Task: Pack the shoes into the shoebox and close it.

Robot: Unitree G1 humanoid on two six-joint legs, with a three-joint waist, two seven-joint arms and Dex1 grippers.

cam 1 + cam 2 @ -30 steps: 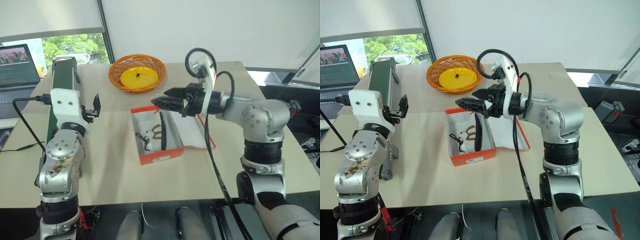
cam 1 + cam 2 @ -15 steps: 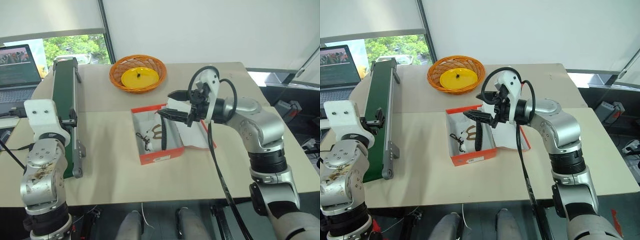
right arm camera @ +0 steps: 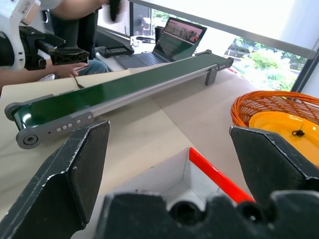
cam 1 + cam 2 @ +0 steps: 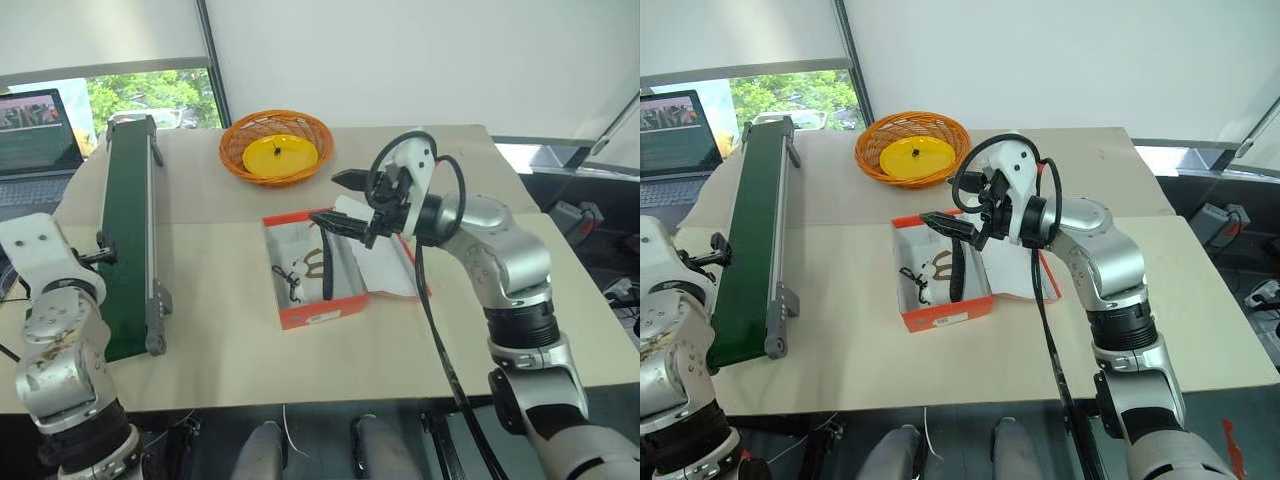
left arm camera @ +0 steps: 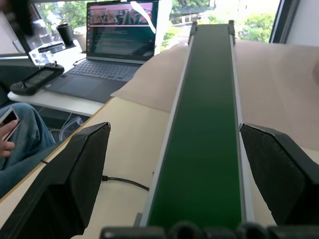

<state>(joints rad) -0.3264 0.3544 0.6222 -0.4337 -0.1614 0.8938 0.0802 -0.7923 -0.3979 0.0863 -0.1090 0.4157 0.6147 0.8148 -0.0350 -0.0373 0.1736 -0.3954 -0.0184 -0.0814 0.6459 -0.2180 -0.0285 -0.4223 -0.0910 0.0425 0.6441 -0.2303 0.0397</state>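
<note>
The shoebox [image 4: 312, 312] stands open at mid-table, red-orange outside and white inside. Its lid [image 4: 388, 268] lies flat to the right. One shoe [image 4: 303, 270], white with dark laces and trim, lies inside it. My right gripper [image 4: 330, 200] hovers open above the box's far end, holding nothing; in the right wrist view its fingers [image 3: 75, 169] frame the box's red corner [image 3: 212, 172]. My left gripper [image 5: 174, 132] is far off to the left, open and empty, with its fingers [image 5: 75, 184] either side of the green conveyor belt [image 5: 207, 129].
The conveyor belt [image 4: 130, 230] runs along the table's left side. An orange wicker basket [image 4: 275, 145] with a yellow plate sits at the back. A laptop [image 4: 35, 130] stands beyond the left edge. A person's knee and hand [image 5: 12, 134] are beside the table.
My left arm has swung out to the left, away from the box, to about midway along the conveyor belt. My right gripper has rolled while staying over the box.
</note>
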